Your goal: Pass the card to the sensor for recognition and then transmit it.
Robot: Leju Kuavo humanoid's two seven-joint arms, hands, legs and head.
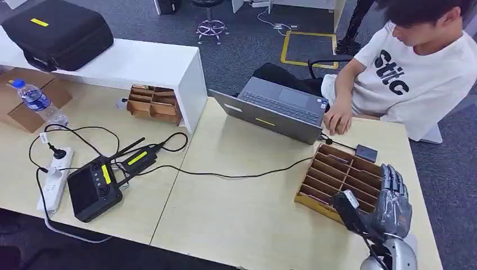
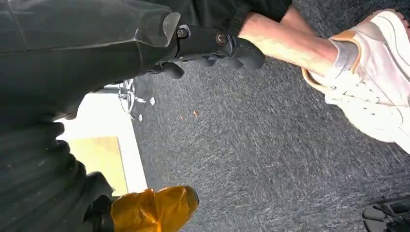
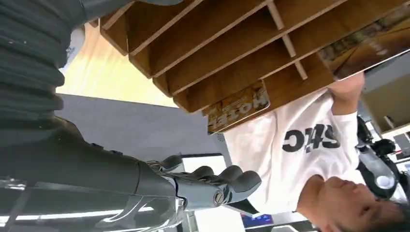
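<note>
Nearby, the right hand point(image 1: 392, 202), fingers spread and empty, hovers over the slotted wooden tray point(image 1: 337, 174) beside the laptop point(image 1: 275, 109).

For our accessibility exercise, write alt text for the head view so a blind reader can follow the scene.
The robot's right hand hovers, holding nothing, at the right end of a slotted wooden card rack on a light wooden table. Behind the rack, a seated person rests a hand beside an open laptop.

"stic" on shirt point(image 1: 419, 70) (card point(image 3: 238, 106): "HOTEL")
</note>
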